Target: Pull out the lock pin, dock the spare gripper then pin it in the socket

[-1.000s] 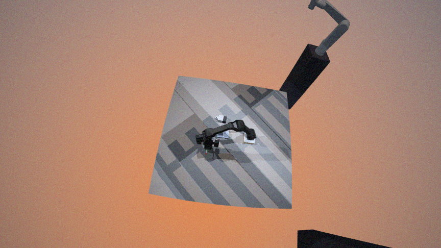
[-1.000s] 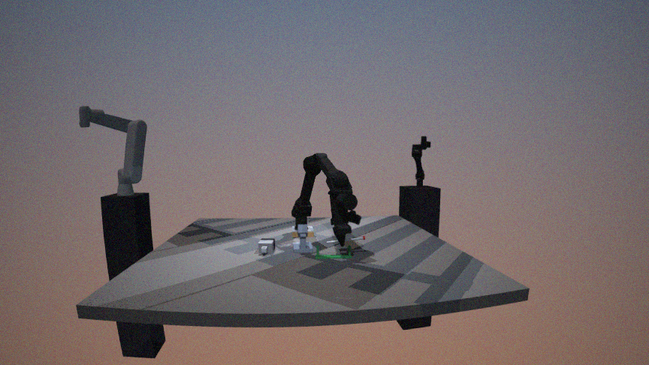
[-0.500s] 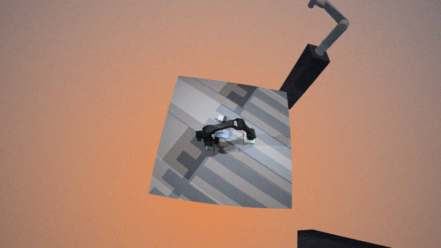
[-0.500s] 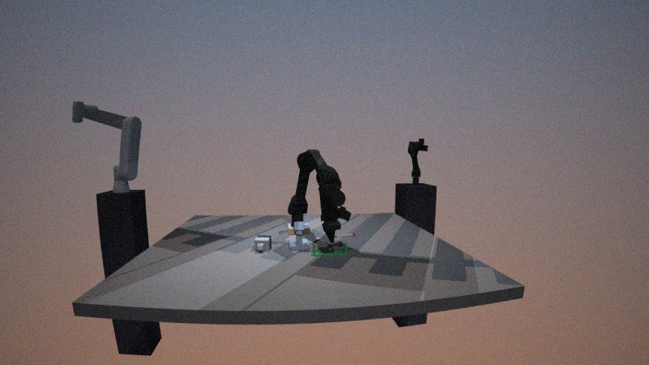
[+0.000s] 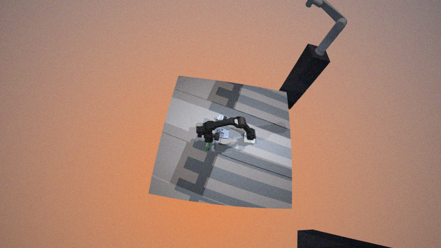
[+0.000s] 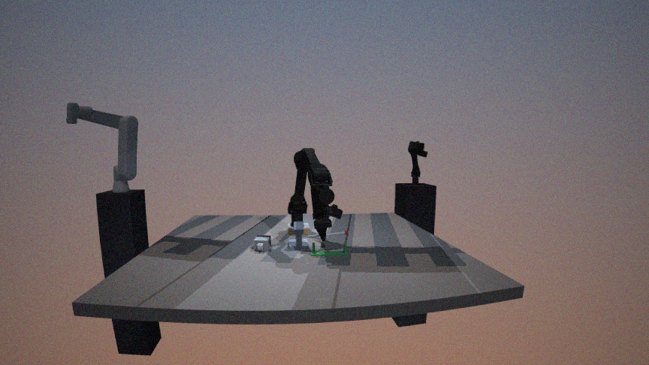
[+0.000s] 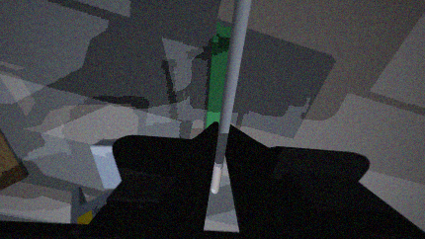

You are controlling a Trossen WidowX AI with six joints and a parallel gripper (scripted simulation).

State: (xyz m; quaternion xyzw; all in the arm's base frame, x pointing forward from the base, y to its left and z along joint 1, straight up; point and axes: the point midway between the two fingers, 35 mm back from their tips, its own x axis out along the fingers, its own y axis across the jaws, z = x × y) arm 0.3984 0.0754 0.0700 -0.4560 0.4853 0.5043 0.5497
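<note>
Reading my exterior view from the left, the spare gripper [image 6: 261, 243] sits as a small pale block on the table [image 6: 254, 290], apart from everything else, because its turn has not come; it waits where I can reach it once the socket is free. Next to its right stands the mount [image 6: 298, 236], a pale upright piece near the arm's base, and I judge its socket to be vacated now, though the opening itself is too small for me to confirm. Further right my gripper [image 6: 322, 239] points down over a green rack with upright posts on the table, which I take to be the parking spot for the pin. In the wrist view the lock pin [image 7: 231, 84] is a slim grey rod running up and away from between the dark fingers, which are closed tight on its rounded near end; holding it by one end leaves the long shaft free, handy for later threading. The green rack's base bar lies directly beneath the rod, so I judge I am lining it up to set it down there, out of the way of the docking step.
</note>
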